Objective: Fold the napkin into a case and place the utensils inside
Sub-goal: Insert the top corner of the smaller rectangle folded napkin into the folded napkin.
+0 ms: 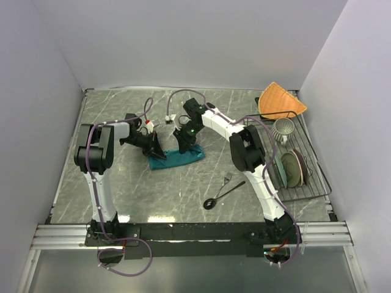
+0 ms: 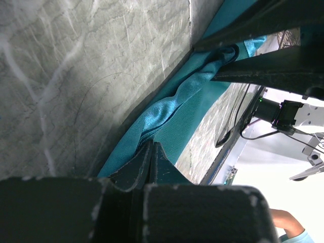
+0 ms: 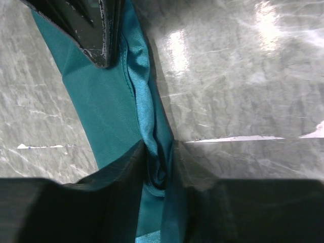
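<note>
Nearest, the spoon [image 1: 221, 196] and fork [image 1: 228, 178] lie close together on the table [image 1: 122, 195], apart from the napkin [image 1: 183, 157]. Further out, the napkin lies bunched in a long strip. The left gripper [image 2: 152, 148] is clamped on an edge fold, and the right gripper [image 3: 159, 154] pinches a ridge of cloth. Soft, light and probably slippery, it will likely sag, so hems and corners give the surest hold.

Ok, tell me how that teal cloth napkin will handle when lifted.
The teal cloth napkin is likely floppy: it bunches into soft folds where the right end effector pinches it. It looks thin, probably light, so the pinch by the left end effector may hold. Its sheen hints it could slide from a loose grip.
</note>
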`<action>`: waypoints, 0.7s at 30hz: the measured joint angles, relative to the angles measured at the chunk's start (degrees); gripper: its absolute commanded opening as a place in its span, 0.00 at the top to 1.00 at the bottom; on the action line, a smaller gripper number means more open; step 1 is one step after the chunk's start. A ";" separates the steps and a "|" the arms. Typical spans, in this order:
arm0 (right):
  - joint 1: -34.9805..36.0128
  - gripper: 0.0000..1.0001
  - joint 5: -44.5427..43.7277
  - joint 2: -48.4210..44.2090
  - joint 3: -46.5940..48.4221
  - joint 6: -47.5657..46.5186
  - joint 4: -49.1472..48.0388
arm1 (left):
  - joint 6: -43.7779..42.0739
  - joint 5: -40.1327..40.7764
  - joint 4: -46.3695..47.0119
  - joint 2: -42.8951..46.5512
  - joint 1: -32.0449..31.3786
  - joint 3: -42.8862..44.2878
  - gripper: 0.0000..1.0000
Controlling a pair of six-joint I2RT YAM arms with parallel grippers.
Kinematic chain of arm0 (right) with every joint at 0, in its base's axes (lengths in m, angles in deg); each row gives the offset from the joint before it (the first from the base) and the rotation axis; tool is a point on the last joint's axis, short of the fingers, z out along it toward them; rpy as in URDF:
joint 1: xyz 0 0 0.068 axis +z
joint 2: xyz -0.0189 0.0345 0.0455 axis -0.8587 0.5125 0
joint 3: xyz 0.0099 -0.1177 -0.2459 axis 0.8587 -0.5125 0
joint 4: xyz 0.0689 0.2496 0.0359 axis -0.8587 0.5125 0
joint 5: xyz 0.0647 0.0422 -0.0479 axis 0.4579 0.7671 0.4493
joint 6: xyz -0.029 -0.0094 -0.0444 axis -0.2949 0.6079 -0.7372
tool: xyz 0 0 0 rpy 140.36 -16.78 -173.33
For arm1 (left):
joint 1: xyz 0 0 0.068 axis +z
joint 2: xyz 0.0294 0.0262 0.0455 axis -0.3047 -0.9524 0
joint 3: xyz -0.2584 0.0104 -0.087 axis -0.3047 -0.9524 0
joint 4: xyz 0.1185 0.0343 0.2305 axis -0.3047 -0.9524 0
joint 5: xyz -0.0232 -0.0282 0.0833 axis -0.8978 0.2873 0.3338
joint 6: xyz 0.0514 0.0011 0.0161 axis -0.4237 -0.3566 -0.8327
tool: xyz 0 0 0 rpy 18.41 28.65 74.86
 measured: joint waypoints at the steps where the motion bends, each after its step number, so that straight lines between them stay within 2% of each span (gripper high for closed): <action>1: 0.02 0.86 0.09 0.04 -0.13 -0.07 0.04 | 0.00 0.00 0.00 0.00 0.00 0.00 0.99; 3: 0.09 0.99 0.33 0.04 -0.35 0.13 0.13 | 0.00 0.00 0.02 0.00 0.00 0.00 0.99; 4: 0.11 1.00 0.44 0.04 -0.52 0.20 0.02 | 0.02 -0.02 0.02 0.00 0.00 0.00 0.99; 7: 0.09 1.00 1.11 0.04 -1.09 0.92 -0.35 | 0.04 -0.04 0.09 0.00 0.00 0.00 0.93; 11: 0.02 1.00 1.03 -1.36 -3.85 3.08 -2.99 | 0.15 -0.39 0.59 0.04 0.07 -0.13 0.71; 16: 0.22 1.00 -0.63 -5.44 -10.88 6.43 -8.98 | -0.07 -0.79 2.38 3.32 0.57 -1.77 0.57; 17: 0.28 1.00 -1.25 -6.64 -12.70 7.02 -10.40 | -0.22 -0.70 2.56 4.17 0.90 -1.99 0.51; 21: 0.57 1.00 -4.02 -12.59 -20.61 8.15 -16.33 | -2.32 -0.50 3.19 9.86 3.72 -2.08 0.44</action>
